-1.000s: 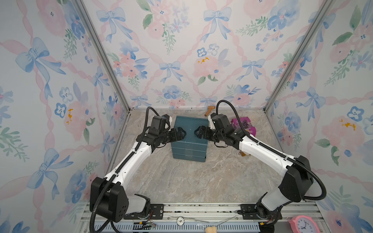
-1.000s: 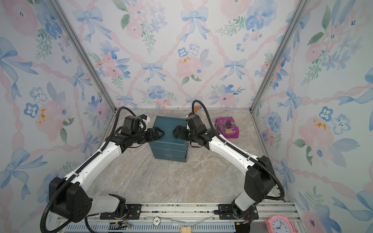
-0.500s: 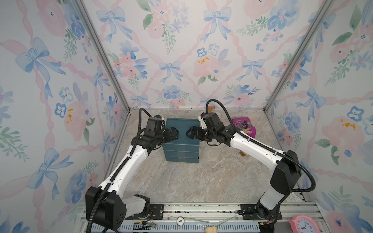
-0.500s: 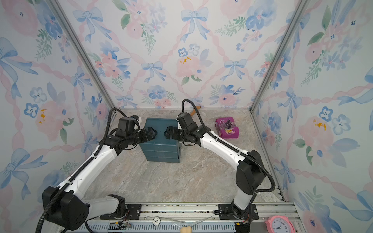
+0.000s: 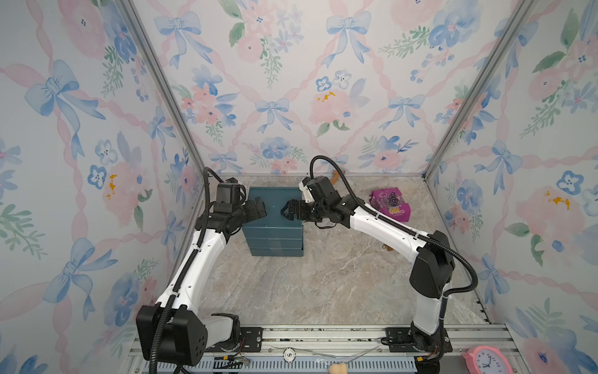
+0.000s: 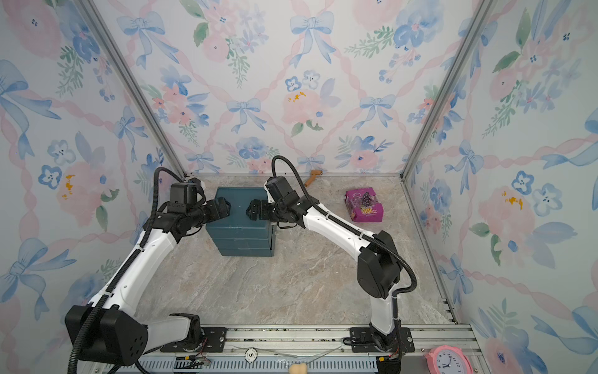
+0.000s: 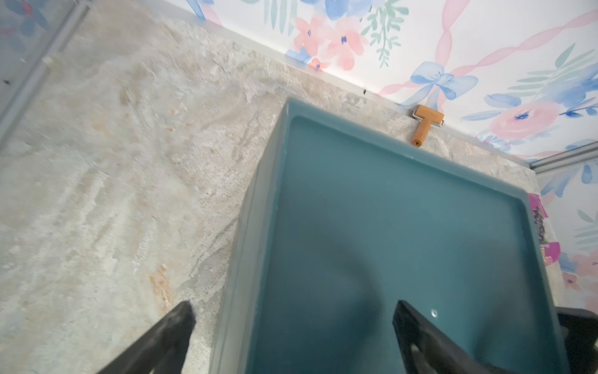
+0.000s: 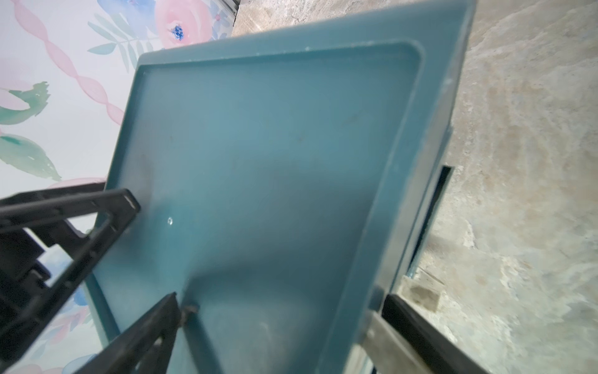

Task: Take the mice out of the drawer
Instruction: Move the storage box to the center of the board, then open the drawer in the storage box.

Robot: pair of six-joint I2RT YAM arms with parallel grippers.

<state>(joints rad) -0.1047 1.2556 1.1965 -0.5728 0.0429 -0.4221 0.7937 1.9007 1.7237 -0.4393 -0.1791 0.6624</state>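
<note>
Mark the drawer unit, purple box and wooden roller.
drawer unit (image 5: 275, 197), in a top view, top panel
purple box (image 5: 390, 202), in a top view, printed lid
wooden roller (image 7: 420, 132), left wrist view, handle

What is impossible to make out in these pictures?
Mice: in no view; the drawers look shut and hide what is inside.
Small brown thing, in a top view: mostly behind the right arm, too small to name.
Clock, in both top views: cut off by the bottom edge.
</note>
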